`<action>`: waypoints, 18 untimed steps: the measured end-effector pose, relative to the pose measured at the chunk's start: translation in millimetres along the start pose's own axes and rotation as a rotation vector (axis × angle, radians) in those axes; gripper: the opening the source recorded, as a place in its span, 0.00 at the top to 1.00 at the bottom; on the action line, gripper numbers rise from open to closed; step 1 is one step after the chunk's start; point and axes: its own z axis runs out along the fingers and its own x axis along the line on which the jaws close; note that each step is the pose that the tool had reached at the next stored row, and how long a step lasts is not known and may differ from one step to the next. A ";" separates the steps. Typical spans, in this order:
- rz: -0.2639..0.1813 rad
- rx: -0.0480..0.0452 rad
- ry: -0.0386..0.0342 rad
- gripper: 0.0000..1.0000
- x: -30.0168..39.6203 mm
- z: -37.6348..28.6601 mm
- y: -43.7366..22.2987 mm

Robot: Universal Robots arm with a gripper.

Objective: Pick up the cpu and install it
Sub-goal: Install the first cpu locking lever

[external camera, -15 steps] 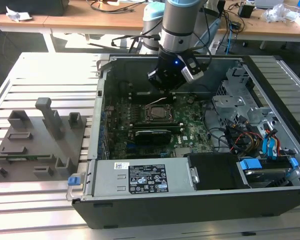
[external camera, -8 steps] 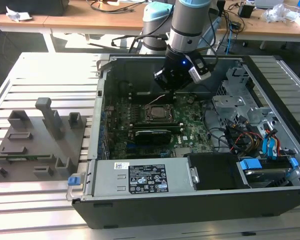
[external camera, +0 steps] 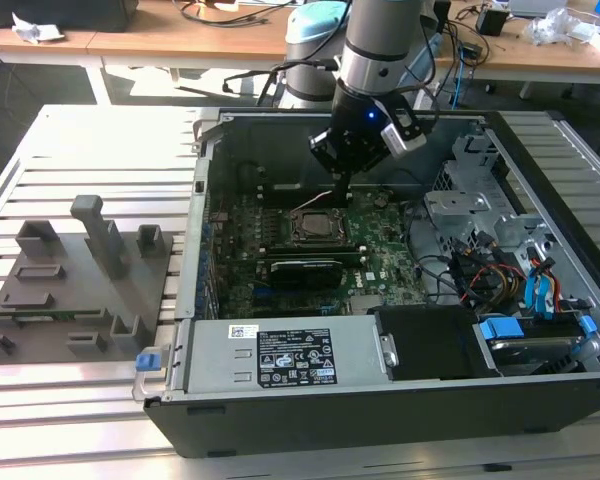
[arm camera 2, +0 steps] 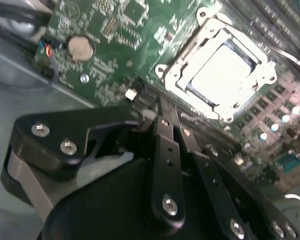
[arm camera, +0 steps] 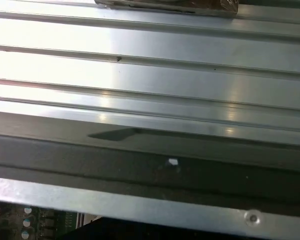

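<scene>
Silvery square cpu (arm camera 2: 224, 75) flat in metal-framed socket (arm camera 2: 171, 65); black pincer (arm camera 2: 165, 112) beside.

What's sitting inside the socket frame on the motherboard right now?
The cpu lies flat inside the socket frame, its pale metal top showing. The contacts beneath it are covered. The gripper hangs just beside the frame.

Place: a robotics lab or electronics workshop.
Work surface: ribbed aluminium-slat counter (external camera: 90, 135), here carrying an opened black desktop computer case (external camera: 380, 400) beside a grey moulded parts fixture (external camera: 75, 285).
Background: long wooden desks (external camera: 160, 40) strewn with black cables (external camera: 225, 10).
</scene>
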 end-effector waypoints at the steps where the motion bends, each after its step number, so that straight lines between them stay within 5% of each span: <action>1: 0.000 0.0003 0.0001 0.89 0.1 -0.7 0.0; 14: 0.000 0.0019 -0.0153 0.89 39.2 2.4 4.2; 18: 0.000 0.0018 -0.0154 0.89 42.5 7.1 4.3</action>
